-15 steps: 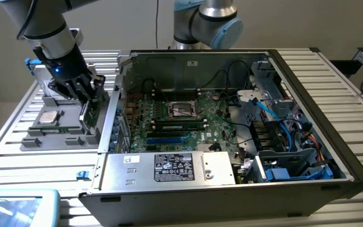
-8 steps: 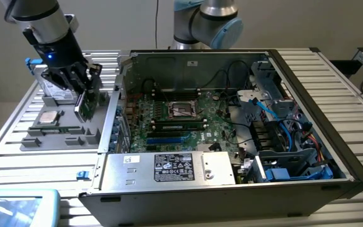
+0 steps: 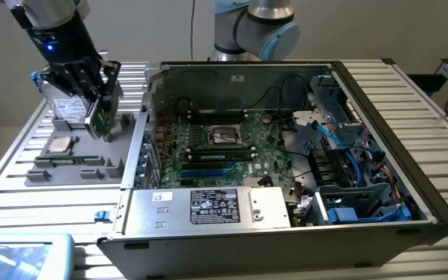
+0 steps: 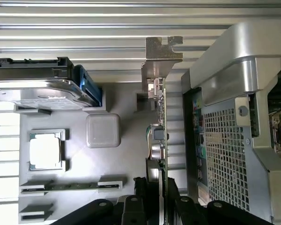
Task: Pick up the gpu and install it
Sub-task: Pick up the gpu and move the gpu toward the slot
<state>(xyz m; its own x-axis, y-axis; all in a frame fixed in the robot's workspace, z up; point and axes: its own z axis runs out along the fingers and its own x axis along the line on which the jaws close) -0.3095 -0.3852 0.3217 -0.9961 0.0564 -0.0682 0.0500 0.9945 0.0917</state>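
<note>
The gpu (image 3: 100, 118) stands on edge over the grey holder tray (image 3: 76, 175), at the exterior view's left, just outside the computer case. My gripper (image 3: 91, 96) comes down on it from above and is shut on its upper edge. In the wrist view the gpu (image 4: 160, 117) shows edge-on as a thin green board with a metal bracket (image 4: 161, 51) at its far end. My gripper (image 4: 154, 185) has one black finger on each face of the board. I cannot tell whether the card's lower edge still touches the tray.
The open computer case (image 3: 380, 134) lies on its side with its motherboard (image 3: 216, 146) exposed and a power supply (image 3: 208, 207) in front. On the tray sit a silver hard drive (image 4: 37, 91), a CPU (image 4: 45, 151) and a memory stick (image 4: 70, 186). The case's perforated rear panel (image 4: 225, 154) is close beside the card.
</note>
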